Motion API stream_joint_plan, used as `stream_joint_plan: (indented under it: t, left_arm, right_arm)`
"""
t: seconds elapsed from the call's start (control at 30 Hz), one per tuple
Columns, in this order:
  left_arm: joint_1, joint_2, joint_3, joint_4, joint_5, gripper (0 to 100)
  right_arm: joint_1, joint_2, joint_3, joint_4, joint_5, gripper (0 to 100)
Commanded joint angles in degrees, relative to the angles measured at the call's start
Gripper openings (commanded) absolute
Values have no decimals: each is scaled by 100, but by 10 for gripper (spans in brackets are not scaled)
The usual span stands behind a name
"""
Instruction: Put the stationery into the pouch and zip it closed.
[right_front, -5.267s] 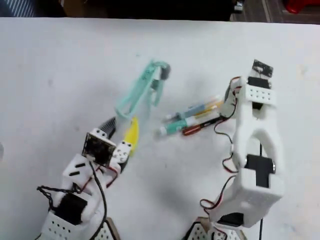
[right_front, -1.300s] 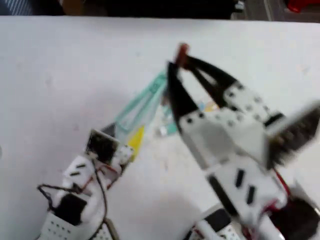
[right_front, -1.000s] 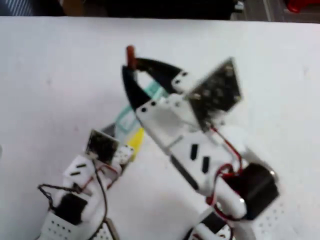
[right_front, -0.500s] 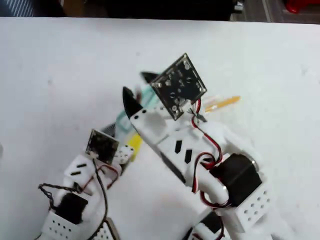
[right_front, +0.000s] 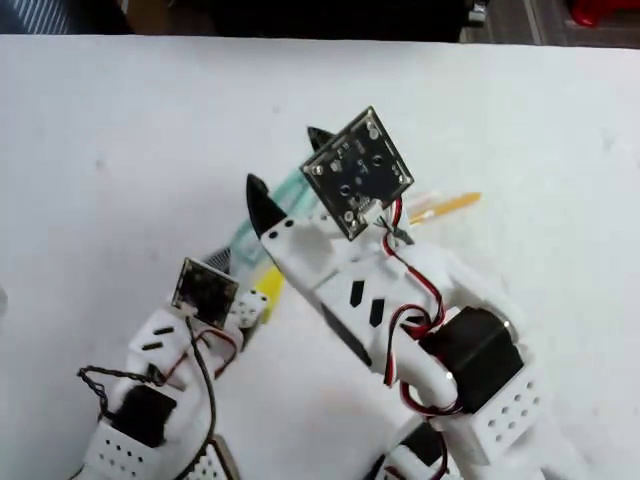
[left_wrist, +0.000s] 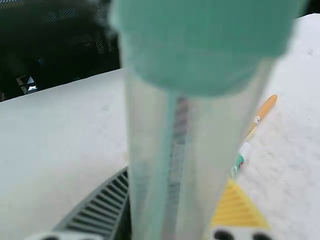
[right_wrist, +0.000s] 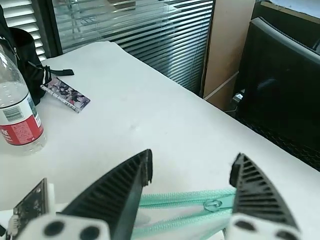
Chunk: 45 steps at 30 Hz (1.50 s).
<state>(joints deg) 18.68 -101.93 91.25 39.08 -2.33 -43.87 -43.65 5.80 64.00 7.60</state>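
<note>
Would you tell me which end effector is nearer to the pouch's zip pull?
Right. The right end effector hangs open over the zip pull; the left end effector holds the pouch at its other end.

White table (right_front: 120, 120), water bottle (right_wrist: 17, 112), black bag (right_wrist: 26, 50), window blinds (right_wrist: 150, 30)

Mid-worktop (right_front: 120, 120), pouch (right_front: 285, 192), slanting from 7 to 1 o'clock; at its 7 o'clock end, clamped in the left pincer (right_front: 242, 265); at its 1 o'clock end, straddled by the spread right pincer (right_front: 287, 165), zip (right_wrist: 212, 204) between its jaws; at 3 o'clock of the pouch, pens (right_front: 447, 207) flat on the worktop.
</note>
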Motion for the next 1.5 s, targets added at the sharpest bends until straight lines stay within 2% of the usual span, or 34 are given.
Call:
stream_joint_plan:
  t: [0.0, 0.17, 0.3, 0.43, 0.6, 0.77, 0.87, 1.03, 1.2, 1.47]
  left_arm:
    - [-40, -40, -26, 35, 0, 180]
    - [-40, -40, -26, 26, -18, 142]
    - [-40, -40, -26, 26, -18, 142]
    - [-31, -40, -18, 26, -18, 139]
    - [-40, -40, -18, 26, -18, 139]
    - [-40, -40, -35, 26, -18, 139]
    - [-40, -40, -44, 70, -18, 138]
    - [-48, -40, -79, 316, -26, 138]
    - [-593, -40, -369, 378, -18, 138]
    - [-716, -40, -519, 1046, 26, 138]
  right_arm:
    - [198, -40, -53, -13, 88, 238]
    - [989, -374, -360, -22, 88, 238]
    - [2193, -303, -563, -180, 70, 238]
    - [3327, 462, -580, -259, 44, 237]
    - [4233, 1710, -580, -215, 0, 237]
    - [4901, 2695, -615, 57, -1275, 239]
    - [5182, 3143, -615, 48, -1987, 239]
    - [5244, 3793, -598, 48, -2585, 240]
    - [5235, 4690, -545, 145, -3420, 240]
    - [5226, 6018, -826, 136, -3701, 240]
